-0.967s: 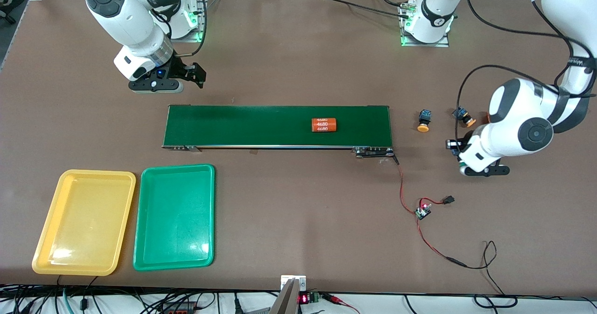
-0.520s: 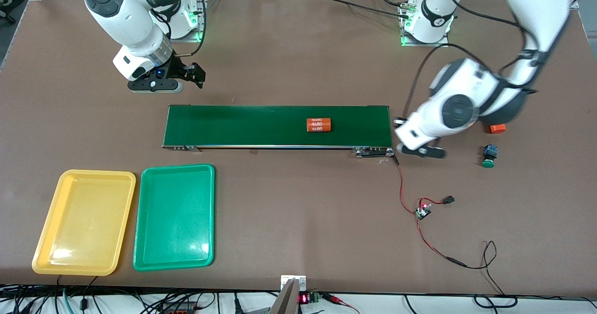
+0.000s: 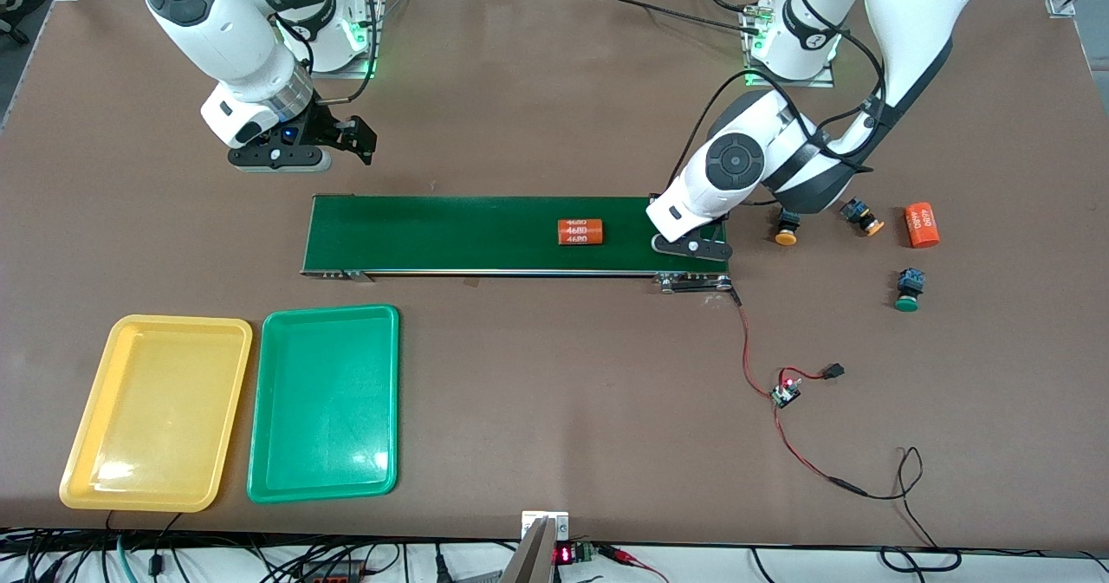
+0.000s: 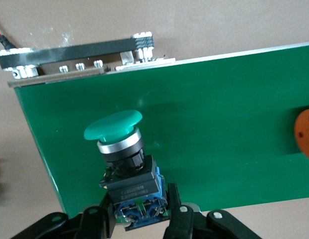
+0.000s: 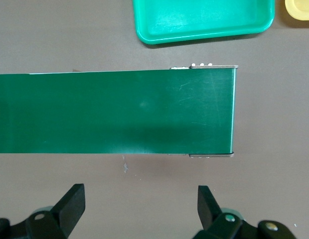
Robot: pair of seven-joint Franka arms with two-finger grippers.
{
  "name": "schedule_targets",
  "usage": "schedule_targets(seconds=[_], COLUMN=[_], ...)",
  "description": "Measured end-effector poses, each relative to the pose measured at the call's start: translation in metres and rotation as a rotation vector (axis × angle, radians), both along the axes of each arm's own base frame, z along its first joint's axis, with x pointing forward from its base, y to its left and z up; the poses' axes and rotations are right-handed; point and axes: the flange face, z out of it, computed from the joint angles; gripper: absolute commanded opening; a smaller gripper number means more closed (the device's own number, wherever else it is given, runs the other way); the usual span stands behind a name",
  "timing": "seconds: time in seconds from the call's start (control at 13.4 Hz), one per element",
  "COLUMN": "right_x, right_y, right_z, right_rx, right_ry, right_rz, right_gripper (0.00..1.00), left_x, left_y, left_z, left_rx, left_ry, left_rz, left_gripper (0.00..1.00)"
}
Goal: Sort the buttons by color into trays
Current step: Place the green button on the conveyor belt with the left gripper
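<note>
While the brown counter carries everything, its biggest item is the long dark-green conveyor belt, lying across the middle with an orange cylinder marked 4680 on it. Nearer the front camera, toward the right arm's end, sit the yellow tray and, just beside it, the green tray, neither holding a button.

Over the left arm's end of the belt hangs the left hand, its fingers closed on the blue-and-black body of a green-capped button, cap pointing away from the wrist, above the belt surface. The right hand waits over bare counter farther from the front camera than the belt's other end, its fingers spread wide and holding nothing.

On the counter off the belt's end, toward the left arm's end, lie two orange-capped buttons, a second orange cylinder, and, nearer the front camera, another green-capped button. A small circuit board with red and black wires lies nearer still.
</note>
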Motion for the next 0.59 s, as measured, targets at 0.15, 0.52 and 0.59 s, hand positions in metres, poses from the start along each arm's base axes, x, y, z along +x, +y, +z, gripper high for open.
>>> schedule_targets(seconds=[0.15, 0.52, 0.59], right_x=[0.002, 0.01, 0.011], right_y=[-0.006, -0.03, -0.032], right_z=[-0.001, -0.001, -0.001], right_rx=[-0.001, 0.0, 0.0], right_ry=[0.004, 0.01, 0.01], right_rz=[-0.012, -0.018, -0.02], right_gripper=[1.0, 1.0, 1.0], left_x=[-0.006, 0.0, 0.001], left_y=[0.0, -0.007, -0.008], left_z=[-0.007, 0.009, 0.018], left_rx=[0.014, 0.004, 0.014], left_ry=[-0.018, -0.063, -0.072], left_rz=[-0.023, -0.033, -0.035], left_gripper=[1.0, 1.0, 1.0])
